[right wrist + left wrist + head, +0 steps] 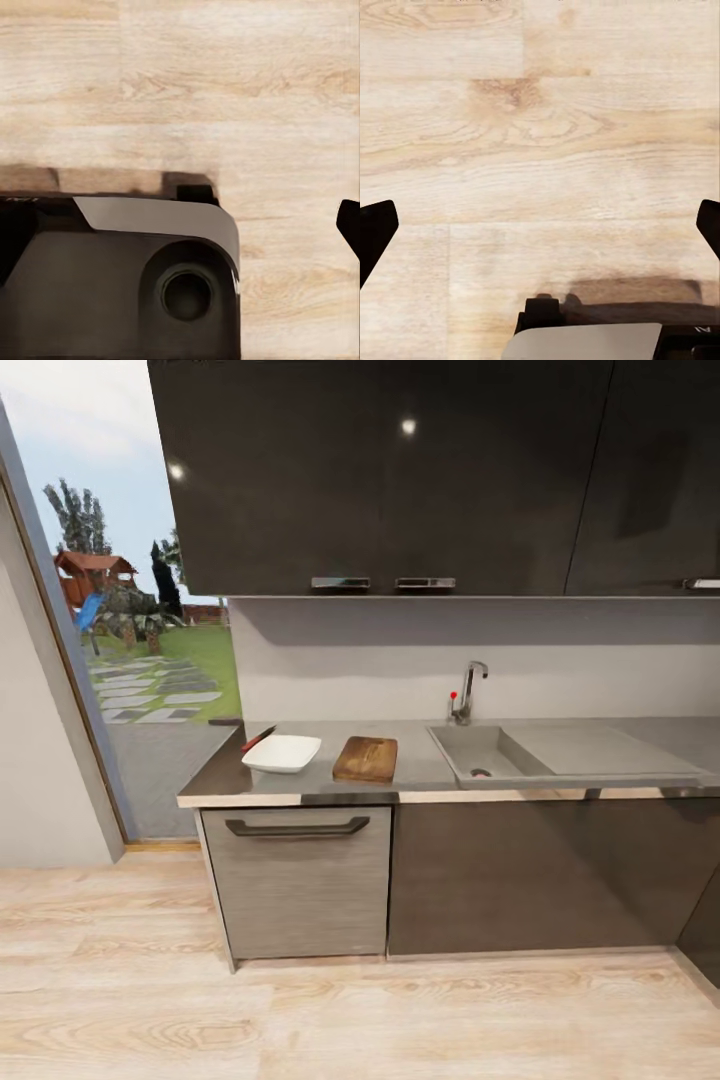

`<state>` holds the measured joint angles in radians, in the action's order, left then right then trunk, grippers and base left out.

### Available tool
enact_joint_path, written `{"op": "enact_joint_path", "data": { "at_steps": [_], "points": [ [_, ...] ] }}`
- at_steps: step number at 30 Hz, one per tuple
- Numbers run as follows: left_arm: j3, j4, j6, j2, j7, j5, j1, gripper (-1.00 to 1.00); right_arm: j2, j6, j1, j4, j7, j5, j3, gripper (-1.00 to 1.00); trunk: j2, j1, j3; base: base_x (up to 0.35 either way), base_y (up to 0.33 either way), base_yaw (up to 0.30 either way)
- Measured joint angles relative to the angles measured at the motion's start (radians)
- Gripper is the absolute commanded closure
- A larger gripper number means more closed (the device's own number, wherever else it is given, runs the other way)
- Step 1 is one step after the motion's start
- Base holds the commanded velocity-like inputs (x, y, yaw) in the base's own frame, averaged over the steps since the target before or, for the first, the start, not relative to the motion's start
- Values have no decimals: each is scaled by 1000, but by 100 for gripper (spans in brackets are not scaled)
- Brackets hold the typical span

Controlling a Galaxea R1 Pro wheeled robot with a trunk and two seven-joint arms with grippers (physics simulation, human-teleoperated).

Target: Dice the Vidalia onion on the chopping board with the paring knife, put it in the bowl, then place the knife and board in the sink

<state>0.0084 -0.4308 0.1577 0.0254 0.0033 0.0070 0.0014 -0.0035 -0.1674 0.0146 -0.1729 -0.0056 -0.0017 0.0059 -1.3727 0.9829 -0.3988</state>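
A kitchen counter run is seen from the head view, across a stretch of light wood floor (pixel 360 1000). The countertop (pixel 420 768) is dark grey and glossy, over dark cabinet fronts and a grey drawer unit with a dark handle (pixel 297 826). The sink (pixel 478 752) is set into the right part of the countertop, with a flat drainboard to its right and a chrome gooseneck tap (pixel 468 690) with a red-tipped lever behind it. A small dark round thing is seen low in the basin near the drain; what it is cannot be told. The chopping board (pixel 366 759) lies flat on the countertop just left of the sink, nothing visible on it. The bowl (pixel 282 753), white and square, sits just left of the board, apart from it. The paring knife (pixel 258 738) is seen as a slim red-handled shape at the bowl's far left corner, close beside it; touching cannot be told. Dark wall cabinets (pixel 400 470) hang above. A glazed opening onto a garden is at far left. In the left wrist view the left gripper (pixel 540 225) is aimed at the floor, dark fingertips (pixel 375 229) at both edges, spread wide, nothing between. In the right wrist view one dark fingertip (pixel 349 225) of the right gripper is seen at the edge over floor, beside the robot's own dark base (pixel 112 277); spread or closed cannot be told.
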Motion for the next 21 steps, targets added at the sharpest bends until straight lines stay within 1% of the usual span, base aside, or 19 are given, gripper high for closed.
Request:
{"op": "enact_joint_path", "data": {
  "at_steps": [21],
  "points": [
    [1,-1,-1,-4,1,0,0,-100,-2,-1,0,15,0,1,-2,-100,147,-81,66,0,0,0]
  ]
}}
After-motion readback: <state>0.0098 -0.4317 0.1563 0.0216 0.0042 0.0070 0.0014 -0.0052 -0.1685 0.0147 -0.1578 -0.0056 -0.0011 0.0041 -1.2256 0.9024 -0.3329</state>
